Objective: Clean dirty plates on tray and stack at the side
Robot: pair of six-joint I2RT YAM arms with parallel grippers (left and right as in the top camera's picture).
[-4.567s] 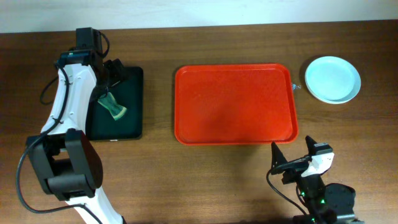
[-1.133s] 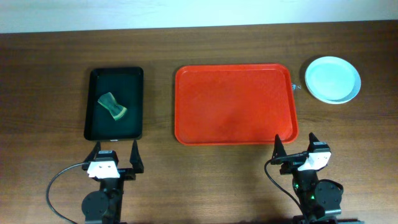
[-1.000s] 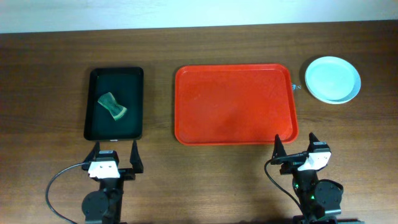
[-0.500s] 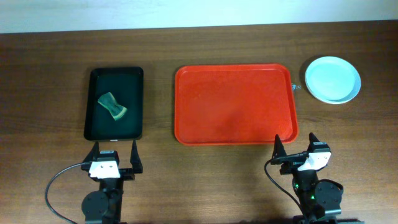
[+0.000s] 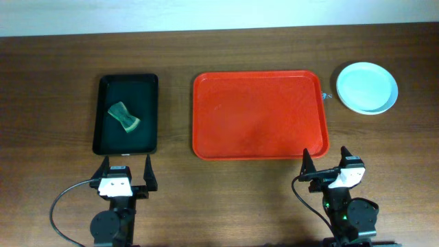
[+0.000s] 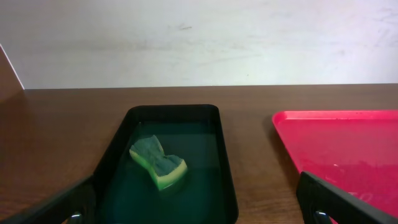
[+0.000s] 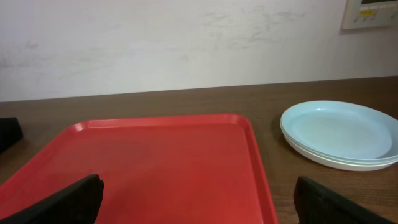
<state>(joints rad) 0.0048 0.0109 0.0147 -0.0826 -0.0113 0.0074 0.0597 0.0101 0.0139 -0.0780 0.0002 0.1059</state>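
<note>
The red tray lies in the middle of the table with nothing on it; it also shows in the right wrist view and the left wrist view. The pale-aqua plates sit stacked on the table right of the tray, also in the right wrist view. My left gripper is open and empty at the table's front edge, in front of the black tray. My right gripper is open and empty at the front edge, by the red tray's near right corner.
A black tray holds a green and yellow sponge, also in the left wrist view. A white wall runs behind the table's far edge.
Since 4.6 s ago the left arm has drawn back from the black tray to the front edge, leaving the sponge in it. Over the last second nothing has moved.
</note>
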